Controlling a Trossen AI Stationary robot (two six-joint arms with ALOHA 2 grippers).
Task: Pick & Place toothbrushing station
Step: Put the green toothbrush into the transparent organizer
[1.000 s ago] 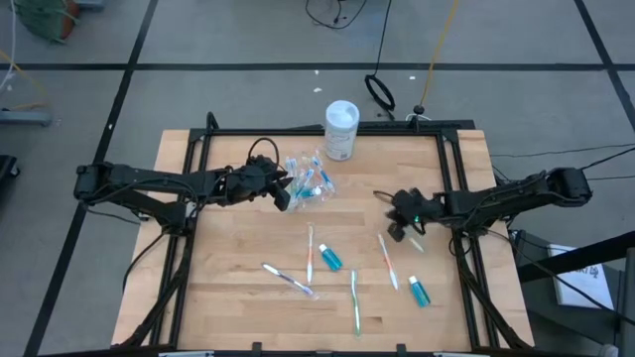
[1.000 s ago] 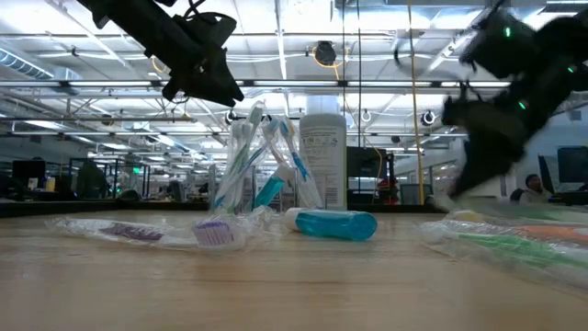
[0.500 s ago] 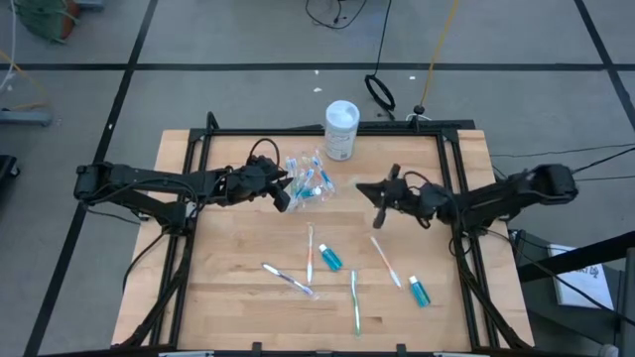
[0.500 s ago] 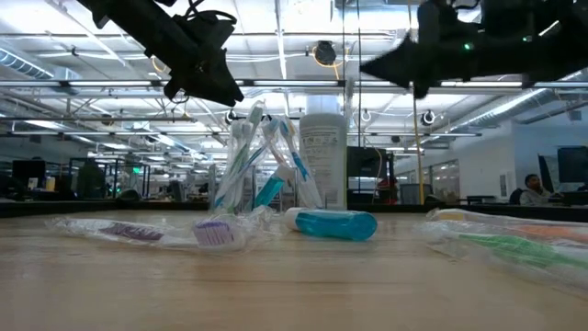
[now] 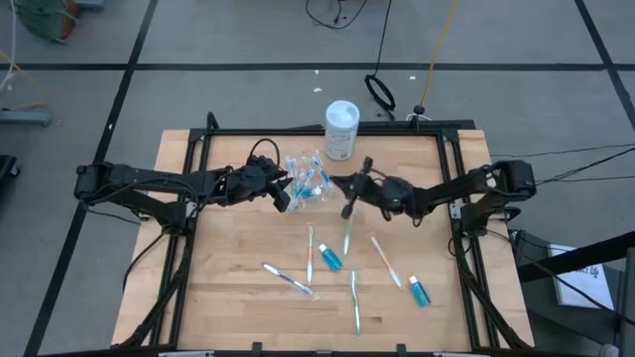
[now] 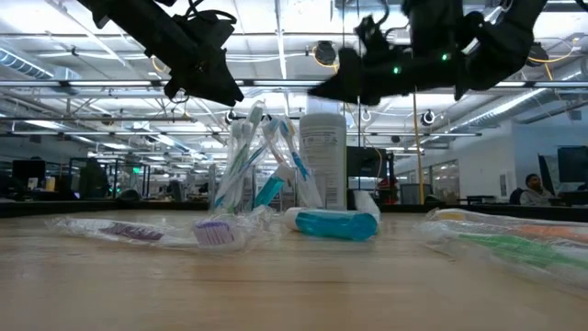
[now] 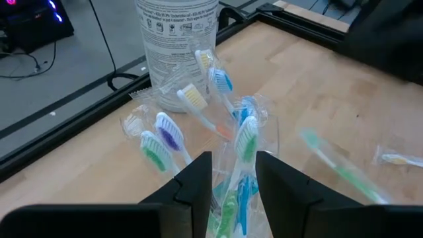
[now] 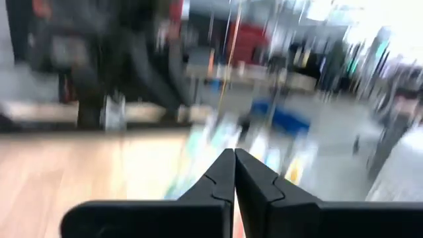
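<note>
The clear cup (image 5: pixel 307 182), bristling with wrapped toothbrushes (image 7: pixel 232 142), stands at the table's (image 5: pixel 238 297) 12 o'clock, just before the white container (image 5: pixel 341 129). The left gripper (image 5: pixel 282 194), at the cup's 9 o'clock, is partly open, clear of its wall. The right gripper (image 5: pixel 347 206), at the cup's 3 o'clock, is pinched shut on nothing, with a green toothbrush (image 5: pixel 346 236) loose beneath. To seat it well, probably pick up the brush, align it upright over the opening, then lower between the standing handles. Loose brushes and toothpaste tubes (image 5: pixel 329 258) lie toward 6 o'clock.
</note>
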